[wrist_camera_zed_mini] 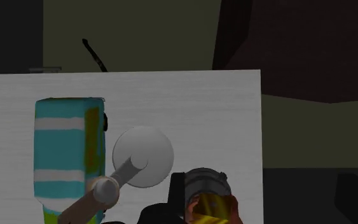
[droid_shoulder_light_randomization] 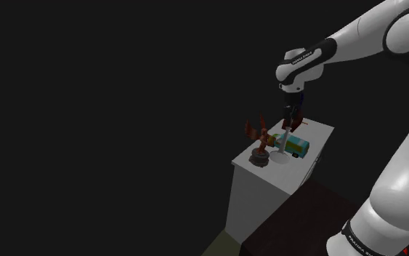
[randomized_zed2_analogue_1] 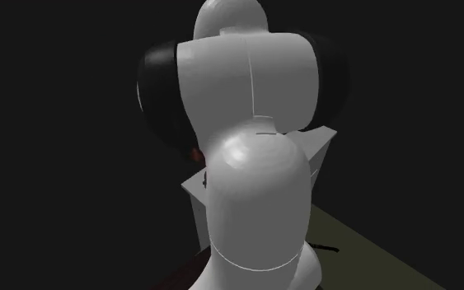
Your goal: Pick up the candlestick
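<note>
A white candlestick (droid_shoulder_light_randomization: 283, 143) with a round base stands upright on a small white table (droid_shoulder_light_randomization: 268, 185). In the wrist view I look down on its disc base (wrist_camera_zed_mini: 142, 157), and its stem rises towards the camera. My black gripper (droid_shoulder_light_randomization: 290, 121) hangs just above the candlestick's top, open, with nothing between its fingers. The arm's white body (randomized_zed2_analogue_1: 255, 165) hides most of the table in the second exterior view.
A teal box with white stripes (wrist_camera_zed_mini: 66, 153) lies beside the candlestick. On the other side is a dark round base with reddish-brown branches (droid_shoulder_light_randomization: 259, 142). The table top (wrist_camera_zed_mini: 222, 114) ends close behind both. The dark stand (droid_shoulder_light_randomization: 304, 218) and olive floor (randomized_zed2_analogue_1: 378, 251) lie below.
</note>
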Robot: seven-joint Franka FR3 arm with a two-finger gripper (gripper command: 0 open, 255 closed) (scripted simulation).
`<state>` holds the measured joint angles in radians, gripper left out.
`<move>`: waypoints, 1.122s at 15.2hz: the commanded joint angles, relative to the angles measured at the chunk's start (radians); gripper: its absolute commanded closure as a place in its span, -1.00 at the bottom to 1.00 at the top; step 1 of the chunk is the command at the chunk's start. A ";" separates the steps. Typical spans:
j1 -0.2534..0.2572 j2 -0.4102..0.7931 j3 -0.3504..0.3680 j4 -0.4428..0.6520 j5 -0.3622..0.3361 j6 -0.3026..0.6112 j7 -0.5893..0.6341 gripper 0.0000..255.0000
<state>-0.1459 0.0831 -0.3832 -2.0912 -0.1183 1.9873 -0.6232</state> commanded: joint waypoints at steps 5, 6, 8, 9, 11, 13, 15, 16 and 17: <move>-0.062 0.222 -0.016 0.188 0.068 0.036 -0.108 -1.00; -0.075 0.261 -0.016 0.227 0.081 0.037 -0.125 -1.00; -0.104 0.339 -0.013 0.309 0.104 0.034 -0.155 -1.00; -0.119 0.378 -0.010 0.352 0.116 0.030 -0.169 -1.00; -0.150 0.454 -0.005 0.441 0.135 0.019 -0.194 -1.00; -0.152 0.467 -0.001 0.433 0.139 0.040 -0.193 -1.00; -0.154 0.481 0.002 0.426 0.143 0.060 -0.193 -1.00; -0.155 0.489 0.003 0.423 0.145 0.070 -0.192 -1.00; -0.156 0.496 0.005 0.420 0.147 0.080 -0.192 -1.00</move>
<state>-0.3012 0.5721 -0.3796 -1.6663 0.0271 2.0560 -0.8154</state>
